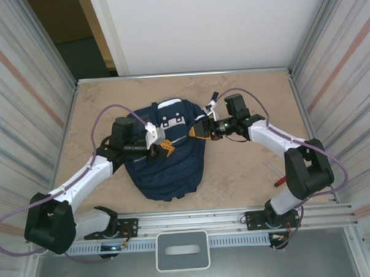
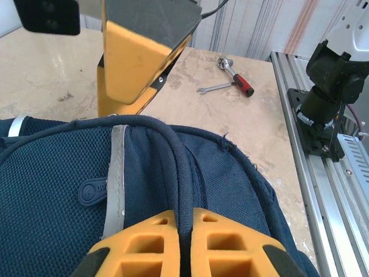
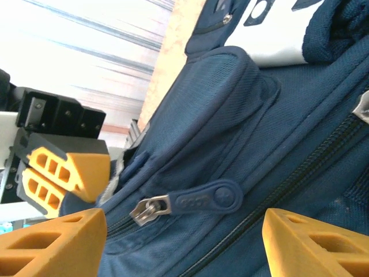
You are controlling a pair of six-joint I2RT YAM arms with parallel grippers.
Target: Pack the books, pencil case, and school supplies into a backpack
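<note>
Orange, honeycomb-moulded plastic fingers of the left gripper (image 2: pixel 184 234) fill the bottom of the left wrist view, clenched on one thick, rounded dark cord ridge that runs along the top of the backpack (image 2: pixel 57 190). One pale grey reflective stripe (image 2: pixel 117 179) and one small oval rubber tab (image 2: pixel 95 190) sit at 9 o'clock of that ridge on coarse navy mesh. From above, the single backpack lies flat in the middle of the marbled beige table (image 1: pixel 245 99), rounded at its near end, with white square patches (image 1: pixel 172 122) at its 12 o'clock end. Two white arms reach in, and the right gripper (image 1: pixel 200 130) hangs at the bag's 2 o'clock edge. In the right wrist view its two wedge fingers stand wide apart and released, holding nothing, over woven navy fabric. One flat navy zipper pull (image 3: pixel 207 201) on a silver slider (image 3: pixel 151 209) lies between them. Two small tools rest on the table at 4 o'clock of the bag: one red-and-black-handled (image 2: pixel 245 86), one bare metal spanner (image 2: pixel 212 88). Whatever is inside the bag is hidden.
</note>
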